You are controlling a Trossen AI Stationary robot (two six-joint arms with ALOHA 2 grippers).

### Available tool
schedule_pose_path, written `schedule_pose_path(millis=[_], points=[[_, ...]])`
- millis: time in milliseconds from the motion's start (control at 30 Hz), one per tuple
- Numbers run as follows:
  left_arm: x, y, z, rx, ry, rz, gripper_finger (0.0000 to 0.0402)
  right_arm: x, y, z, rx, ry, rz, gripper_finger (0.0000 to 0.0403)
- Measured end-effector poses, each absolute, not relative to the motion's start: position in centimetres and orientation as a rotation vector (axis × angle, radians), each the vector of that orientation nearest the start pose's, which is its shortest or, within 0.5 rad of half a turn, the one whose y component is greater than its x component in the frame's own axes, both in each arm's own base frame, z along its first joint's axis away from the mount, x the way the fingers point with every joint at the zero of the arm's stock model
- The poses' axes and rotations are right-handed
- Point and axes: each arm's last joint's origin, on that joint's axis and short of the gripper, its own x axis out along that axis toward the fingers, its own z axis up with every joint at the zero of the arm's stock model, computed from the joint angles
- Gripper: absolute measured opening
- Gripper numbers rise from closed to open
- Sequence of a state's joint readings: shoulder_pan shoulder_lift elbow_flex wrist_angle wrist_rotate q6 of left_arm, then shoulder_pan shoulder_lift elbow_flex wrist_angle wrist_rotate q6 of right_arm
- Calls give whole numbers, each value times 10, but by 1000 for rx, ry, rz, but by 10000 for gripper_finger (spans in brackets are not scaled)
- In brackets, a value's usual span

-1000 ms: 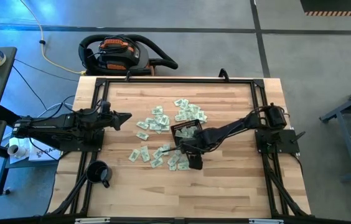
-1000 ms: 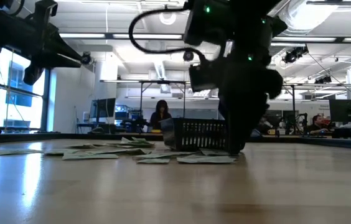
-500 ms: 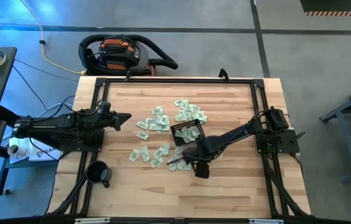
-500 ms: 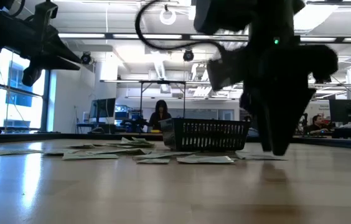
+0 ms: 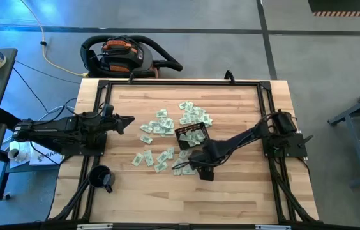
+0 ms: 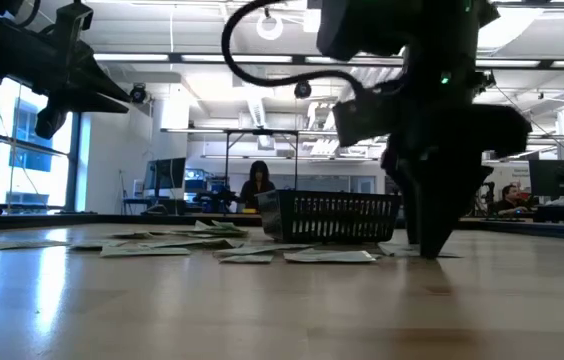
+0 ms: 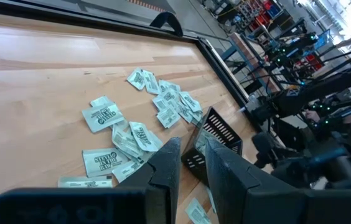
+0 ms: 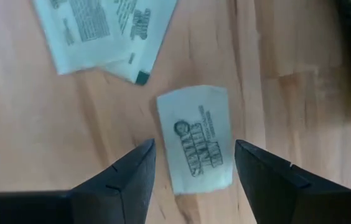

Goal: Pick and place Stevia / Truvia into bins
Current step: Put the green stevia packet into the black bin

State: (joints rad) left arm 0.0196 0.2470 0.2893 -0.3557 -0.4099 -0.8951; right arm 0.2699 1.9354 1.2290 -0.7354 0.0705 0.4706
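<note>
Pale wood tabletop [image 5: 231, 198] in an open workshop, dark frame at its edges. Right claw [image 8: 191, 165] low over the near side of the sachet scatter, jaws well apart, nothing gripped. One pale green and white paper sachet [image 8: 197, 138] lies flat between the fingertips, its long axis running along the gap, not across it. Just beyond, the one small black mesh-walled basket [image 5: 191, 135]. Loose sachets [image 5: 167, 124] number roughly two dozen, an exact count not possible. Left claw [image 5: 129, 120] waits at the left edge, part-open, empty, much farther off.
</note>
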Motion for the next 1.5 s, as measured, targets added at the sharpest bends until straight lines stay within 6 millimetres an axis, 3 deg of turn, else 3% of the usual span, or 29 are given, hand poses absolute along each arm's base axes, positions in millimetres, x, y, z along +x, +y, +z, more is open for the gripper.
schedule_pose_path(millis=[233,367,500,667,767,933,1033,1167,1300,1500], points=[[96,13,209,-816,104,521,111,340,83,135,226,1417,-158,210],[96,13,209,-816,105,520,111,339,84,135,225,1416,-161,188],[96,13,209,-816,105,519,111,338,85,135,230,1433,-157,132],[96,13,209,-816,106,519,111,336,88,136,279,1470,-162,30],[96,13,209,-820,105,520,111,334,92,146,268,1476,-229,12],[96,13,209,-824,102,519,111,333,92,188,260,1364,-352,23],[96,13,209,-824,102,520,111,331,76,201,233,1302,-441,8],[96,13,209,-819,100,521,111,346,35,210,306,1172,-536,19],[96,13,210,-819,98,520,111,369,-7,207,375,1046,-475,32],[96,12,211,-856,92,495,111,365,-33,198,435,1127,-462,39]])
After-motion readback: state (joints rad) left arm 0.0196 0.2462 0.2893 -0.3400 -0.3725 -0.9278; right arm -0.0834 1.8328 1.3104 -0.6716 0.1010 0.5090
